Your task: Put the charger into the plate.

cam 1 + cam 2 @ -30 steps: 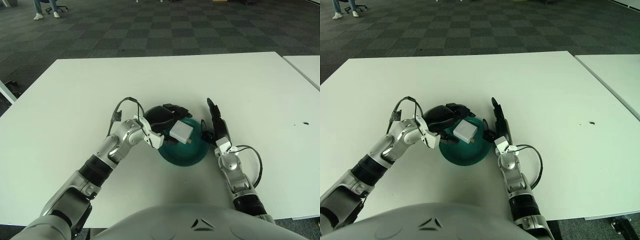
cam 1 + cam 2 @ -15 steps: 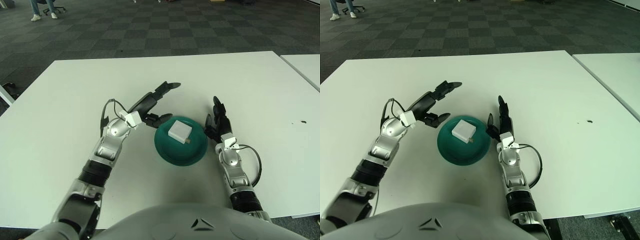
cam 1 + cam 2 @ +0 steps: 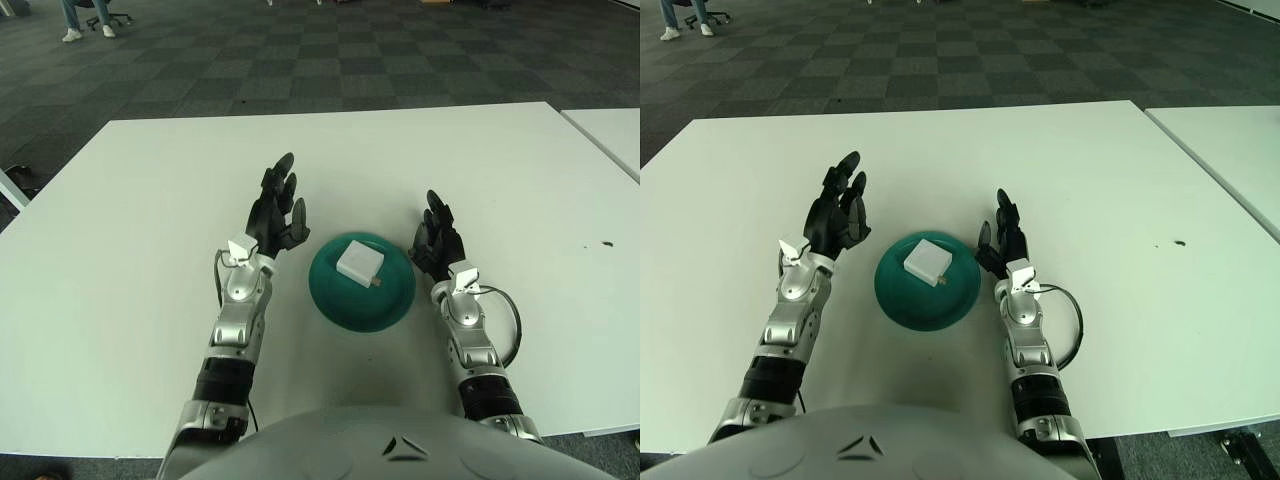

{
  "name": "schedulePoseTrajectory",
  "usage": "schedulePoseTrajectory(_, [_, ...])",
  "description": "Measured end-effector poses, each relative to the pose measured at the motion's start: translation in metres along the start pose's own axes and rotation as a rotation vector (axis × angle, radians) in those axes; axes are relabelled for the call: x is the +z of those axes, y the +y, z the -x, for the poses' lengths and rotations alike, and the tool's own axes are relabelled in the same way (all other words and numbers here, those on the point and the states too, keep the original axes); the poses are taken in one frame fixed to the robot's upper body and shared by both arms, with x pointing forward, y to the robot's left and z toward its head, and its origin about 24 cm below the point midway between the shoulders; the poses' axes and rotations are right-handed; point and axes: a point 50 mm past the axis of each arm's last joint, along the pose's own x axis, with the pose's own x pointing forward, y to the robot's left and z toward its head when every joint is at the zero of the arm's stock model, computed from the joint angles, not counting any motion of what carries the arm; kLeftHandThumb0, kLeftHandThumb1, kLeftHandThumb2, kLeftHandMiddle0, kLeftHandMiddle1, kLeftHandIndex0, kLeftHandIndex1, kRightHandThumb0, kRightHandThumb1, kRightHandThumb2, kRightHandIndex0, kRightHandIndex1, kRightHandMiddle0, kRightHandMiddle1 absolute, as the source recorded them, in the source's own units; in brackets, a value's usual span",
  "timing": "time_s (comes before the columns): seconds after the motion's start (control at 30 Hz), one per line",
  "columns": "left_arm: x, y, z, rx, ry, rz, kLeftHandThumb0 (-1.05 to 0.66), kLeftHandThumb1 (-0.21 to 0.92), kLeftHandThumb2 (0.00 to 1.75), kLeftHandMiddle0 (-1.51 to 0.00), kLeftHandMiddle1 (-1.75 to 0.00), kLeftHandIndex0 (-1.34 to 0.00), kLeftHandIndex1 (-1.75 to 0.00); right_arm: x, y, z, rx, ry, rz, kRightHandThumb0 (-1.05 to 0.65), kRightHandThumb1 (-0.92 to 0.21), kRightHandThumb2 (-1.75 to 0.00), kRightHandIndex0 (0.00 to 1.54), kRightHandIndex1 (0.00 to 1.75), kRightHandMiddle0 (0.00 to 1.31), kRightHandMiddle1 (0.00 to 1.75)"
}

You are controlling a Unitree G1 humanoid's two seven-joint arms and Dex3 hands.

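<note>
A white square charger (image 3: pixel 358 261) lies inside the teal plate (image 3: pixel 385 306) at the middle of the white table; it also shows in the right eye view (image 3: pixel 925 260). My left hand (image 3: pixel 275 212) is to the left of the plate, fingers spread and pointing up, holding nothing. My right hand (image 3: pixel 435 236) is just right of the plate's rim, fingers relaxed and empty. Neither hand touches the charger.
The white table (image 3: pixel 120 230) spreads wide on all sides of the plate. A second white table (image 3: pixel 610 135) stands at the right edge. A small dark speck (image 3: pixel 603 243) lies on the table at far right. Dark checkered carpet lies beyond.
My left hand let go of the charger, which now rests in the plate, and pulled back to the left, fingers turning upright. My right hand shifted only slightly.
</note>
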Motion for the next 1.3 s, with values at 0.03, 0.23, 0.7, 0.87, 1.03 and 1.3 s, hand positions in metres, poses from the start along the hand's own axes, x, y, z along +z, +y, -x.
schedulePoseTrajectory(0.03, [0.0,0.001,0.001,0.007,0.001,-0.008,-0.98,0.92,0.97,-0.04,0.0,0.0,-0.24,0.0,0.0,0.0,0.0,0.0,0.0,-0.93,-0.92,-0.93,0.01,0.0,0.0,0.13])
schedulePoseTrajectory(0.23, [0.0,0.006,0.008,0.022,0.009,-0.039,-0.99,0.92,0.99,-0.05,-0.01,0.0,-0.25,0.0,0.0,0.0,0.0,0.001,-0.005,-0.93,-0.92,-0.93,0.01,0.0,0.0,0.13])
schedulePoseTrajectory(0.7, [-0.042,0.023,0.032,-0.004,0.129,-0.11,-1.0,0.92,1.04,-0.17,-0.02,0.0,-0.46,0.003,-0.012,0.011,-0.009,0.023,-0.034,-0.94,-0.92,-0.89,0.01,0.0,0.0,0.07])
schedulePoseTrajectory(0.87, [-0.044,0.026,0.043,0.032,0.122,-0.171,-0.98,0.92,1.04,-0.21,-0.02,0.0,-0.56,0.004,-0.016,0.016,-0.025,0.042,-0.037,-0.96,-0.92,-0.9,0.0,0.0,0.0,0.07])
schedulePoseTrajectory(1.03, [-0.047,0.027,0.051,0.089,0.136,-0.23,-0.96,0.92,1.04,-0.27,-0.02,0.0,-0.7,0.005,-0.02,0.021,-0.04,0.056,-0.039,-0.97,-0.92,-0.89,0.0,0.0,0.0,0.08])
schedulePoseTrajectory(1.3, [-0.044,0.025,0.056,0.121,0.168,-0.311,-0.94,0.92,1.07,-0.3,-0.02,-0.02,-0.76,0.006,-0.023,0.027,-0.046,0.062,-0.036,-0.97,-0.92,-0.88,0.0,0.0,0.0,0.1])
